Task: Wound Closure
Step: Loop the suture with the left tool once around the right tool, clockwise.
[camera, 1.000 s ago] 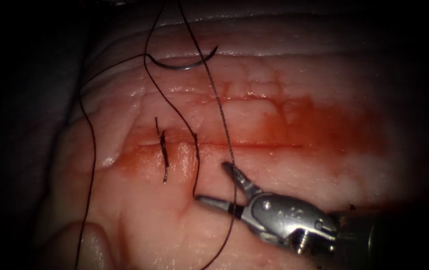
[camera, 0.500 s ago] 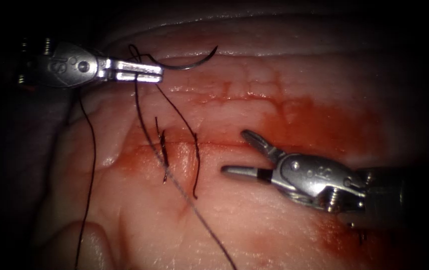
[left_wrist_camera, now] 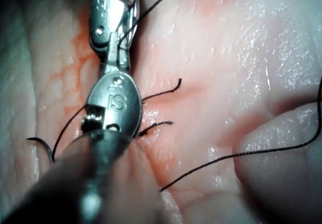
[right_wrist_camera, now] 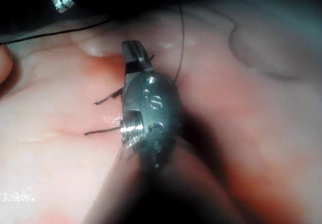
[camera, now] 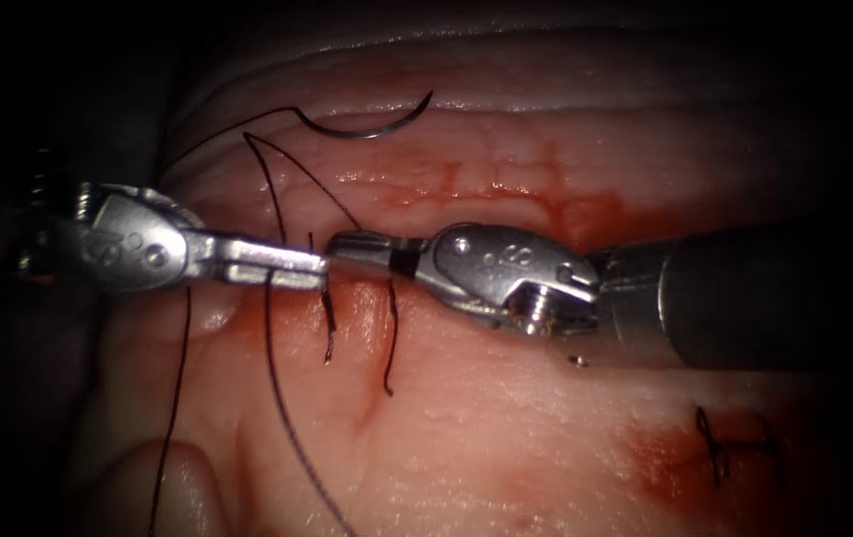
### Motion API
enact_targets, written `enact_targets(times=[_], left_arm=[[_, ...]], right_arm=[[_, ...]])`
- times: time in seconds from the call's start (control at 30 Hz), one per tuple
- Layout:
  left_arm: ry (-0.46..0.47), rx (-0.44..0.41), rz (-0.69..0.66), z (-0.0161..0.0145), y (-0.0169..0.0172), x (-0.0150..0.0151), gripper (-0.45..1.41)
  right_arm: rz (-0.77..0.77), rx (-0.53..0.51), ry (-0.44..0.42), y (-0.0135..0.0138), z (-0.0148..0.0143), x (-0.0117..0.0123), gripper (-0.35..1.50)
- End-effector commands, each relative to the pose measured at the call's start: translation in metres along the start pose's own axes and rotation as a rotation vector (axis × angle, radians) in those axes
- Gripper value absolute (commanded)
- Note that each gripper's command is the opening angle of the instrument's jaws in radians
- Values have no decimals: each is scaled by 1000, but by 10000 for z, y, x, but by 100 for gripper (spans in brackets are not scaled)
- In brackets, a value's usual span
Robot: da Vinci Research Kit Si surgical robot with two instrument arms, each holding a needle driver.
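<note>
Both tools meet tip to tip over the cut.
Our left tool [camera: 292,267] has its jaws closed on the thread [camera: 272,328], which loops up to 12 o'clock and trails down to 6. Whether our right tool [camera: 352,249] is gripping anything we cannot tell. The needle [camera: 367,121] lies free on the tissue [camera: 546,398] at 12 o'clock, beyond the cut [camera: 357,288]; two cut ends [camera: 388,338] hang below it.
</note>
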Motion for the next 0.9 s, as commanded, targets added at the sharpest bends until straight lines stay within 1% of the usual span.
enact_targets(times=[0.03, 0.13, 0.17, 0.37, 0.4, 0.5, 0.6, 0.63, 0.67, 0.77, 0.8, 0.9], left_arm=[[8, -5, 5, 8, 3, -6, -45], [10, -6, 8, 14, 11, -7, -45], [12, -7, -4, 18, 16, -8, -45], [9, -13, -26, 25, 27, -10, -45], [13, -16, -27, 27, 31, -10, -45], [13, -32, -36, 29, 38, -13, -45], [19, -37, -50, 28, 39, -17, -45], [22, -40, -60, 26, 38, -20, -45], [23, -41, -64, 25, 38, -22, -45], [26, -45, -80, 24, 40, -32, -45], [26, -45, -80, 24, 40, -32, -45], [28, -47, -98, 25, 41, -41, -45]], right_arm=[[4, 34, -2, 3, 19, -1, -35], [15, 97, 7, 4, 33, 1, -35], [13, 123, 11, 5, 41, 2, -35], [32, 155, 42, 8, 72, 7, -35], [23, 174, 48, 9, 83, 8, -35], [48, 229, 65, 13, 98, 10, -35], [78, 268, 107, 19, 102, 14, -35], [113, 298, 148, 23, 101, 17, -35], [131, 312, 161, 24, 100, 18, -35], [209, 353, 207, 27, 90, 24, -35], [209, 353, 207, 27, 90, 24, -35], [237, 389, 264, 28, 81, 31, -35]])
